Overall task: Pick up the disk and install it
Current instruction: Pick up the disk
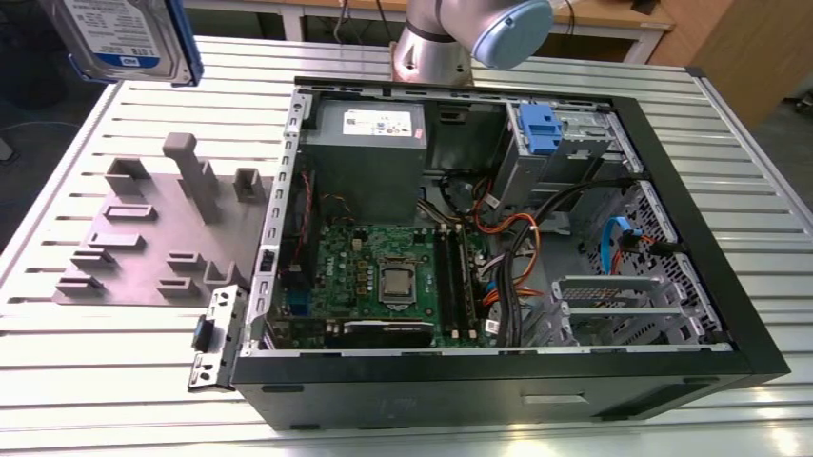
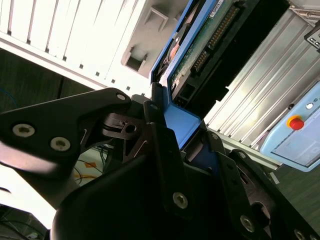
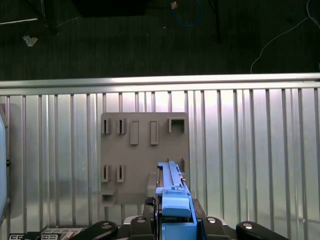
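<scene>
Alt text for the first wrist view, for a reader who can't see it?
The gripper holds the disk edge-on by its blue frame, over a grey slotted holder lying on a ribbed metal table. Dark floor lies beyond the table's edge.

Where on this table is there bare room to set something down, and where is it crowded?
Bare slats: the table strip at the exterior view's right of the case, and the strip between the grey holder and the table edge nearest the camera. Crowded: inside the case, with board and cables. The tool holds the disk over the holder.
</scene>
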{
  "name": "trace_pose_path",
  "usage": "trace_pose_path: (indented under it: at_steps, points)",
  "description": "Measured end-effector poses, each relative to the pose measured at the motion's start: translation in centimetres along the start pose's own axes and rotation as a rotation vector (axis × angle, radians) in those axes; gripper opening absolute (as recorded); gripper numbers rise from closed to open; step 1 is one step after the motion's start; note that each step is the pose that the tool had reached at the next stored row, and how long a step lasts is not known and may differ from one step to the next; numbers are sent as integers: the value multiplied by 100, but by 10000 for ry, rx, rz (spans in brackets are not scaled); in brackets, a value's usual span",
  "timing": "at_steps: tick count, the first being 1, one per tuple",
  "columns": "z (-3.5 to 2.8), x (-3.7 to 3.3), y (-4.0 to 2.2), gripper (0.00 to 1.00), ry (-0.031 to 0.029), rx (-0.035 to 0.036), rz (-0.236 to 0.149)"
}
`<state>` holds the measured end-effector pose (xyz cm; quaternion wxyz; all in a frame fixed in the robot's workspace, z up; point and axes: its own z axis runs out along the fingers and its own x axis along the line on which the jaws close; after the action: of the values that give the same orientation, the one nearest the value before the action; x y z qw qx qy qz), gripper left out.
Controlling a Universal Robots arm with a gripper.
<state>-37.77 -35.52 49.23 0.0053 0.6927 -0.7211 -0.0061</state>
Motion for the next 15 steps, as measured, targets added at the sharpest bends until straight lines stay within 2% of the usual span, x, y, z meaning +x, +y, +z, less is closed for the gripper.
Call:
trace_pose_path:
  at_steps: [14, 15]
  points:
    - [0, -1, -26, 37, 0, 1, 0]
    - [-1, -2, -58, 37, 0, 0, 0]
